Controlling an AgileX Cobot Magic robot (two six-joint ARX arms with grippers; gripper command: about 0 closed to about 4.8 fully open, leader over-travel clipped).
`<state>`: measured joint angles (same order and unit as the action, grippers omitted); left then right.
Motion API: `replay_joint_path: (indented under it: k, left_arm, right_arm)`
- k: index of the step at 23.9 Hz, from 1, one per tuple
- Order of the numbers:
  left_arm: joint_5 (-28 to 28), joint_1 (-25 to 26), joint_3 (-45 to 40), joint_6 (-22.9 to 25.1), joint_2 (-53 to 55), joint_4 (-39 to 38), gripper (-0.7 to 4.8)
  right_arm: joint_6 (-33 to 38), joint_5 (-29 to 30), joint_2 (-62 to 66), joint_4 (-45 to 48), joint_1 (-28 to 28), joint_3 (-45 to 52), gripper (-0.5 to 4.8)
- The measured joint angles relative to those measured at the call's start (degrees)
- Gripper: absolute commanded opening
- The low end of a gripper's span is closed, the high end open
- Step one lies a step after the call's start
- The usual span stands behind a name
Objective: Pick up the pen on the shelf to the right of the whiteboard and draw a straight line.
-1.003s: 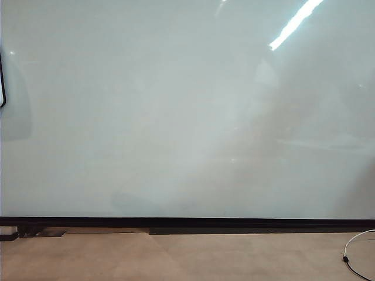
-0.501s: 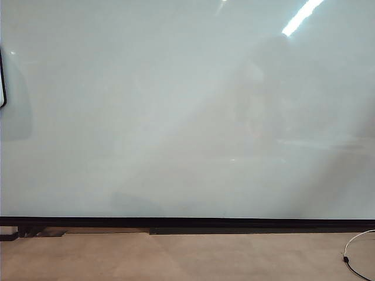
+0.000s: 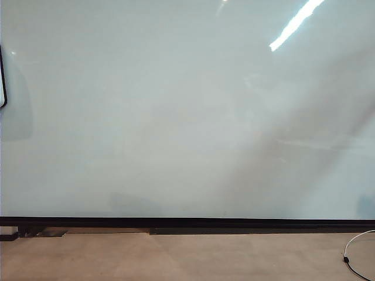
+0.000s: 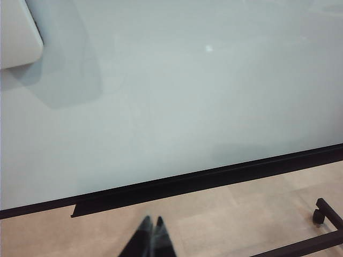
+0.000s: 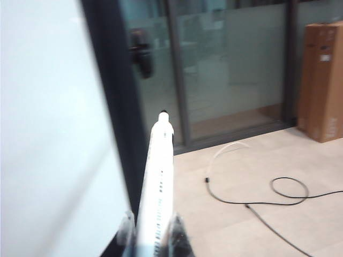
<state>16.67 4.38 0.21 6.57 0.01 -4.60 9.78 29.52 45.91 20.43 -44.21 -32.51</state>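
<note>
1. The pen (image 5: 158,187) sits clamped between the two fingers of the right claw (image 5: 151,235), at the bottom centre of the right wrist view. Its barrel runs up toward mid-frame and its small black tip points away from the camera.

2. In the exterior view the dim shadow on the whiteboard (image 3: 176,105) has shifted: half a second ago it stood dark in the upper right, covering part of the bright light streak, and now it is a fainter slanted band in the lower right. I take this as the right arm on the move with the pen in its grip. Neither arm shows directly in that view.

3. No stroke is on the board, so the line is not yet begun. Pickup looks done; bringing the tip to the board is what remains.

4. The pen is a slim, smooth white tube with a row of dark print along its barrel. The claw fingers gripping it look pale and translucent.

5. The whiteboard is big, flat and glossy, pale grey-white, with a black strip along its bottom edge. In the right wrist view its pale face fills the left side of the frame.

6. The left claw (image 4: 149,238) is at the bottom centre of its wrist view, its dark fingertips pressed together on nothing, above the tan floor (image 4: 241,214).

7. Beyond the pen lie a black cable (image 5: 278,195) on the floor, glass doors (image 5: 230,64) and a brown cardboard box (image 5: 323,80) at the right edge.
</note>
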Motion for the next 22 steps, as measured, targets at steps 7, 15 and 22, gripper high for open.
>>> replay_joint_path:
  k: [7, 15, 22]
  left_arm:
    - [0.3, 0.0, 0.0, 0.0, 0.0, 0.0, -0.05]
    - [0.3, 0.0, 0.0, 0.0, 0.0, 0.1, -0.05]
    - [0.3, 0.0, 0.0, 0.0, 0.0, 0.1, -0.05]
  right_arm:
    - [-1.1, 0.4, -10.5, -10.2, 5.4, 0.8, -0.06]
    - [-1.3, -4.2, -23.3, -14.9, 15.7, 10.3, -0.06]
    - [-1.4, -21.1, -31.5, -17.6, 36.0, 22.2, -0.06]
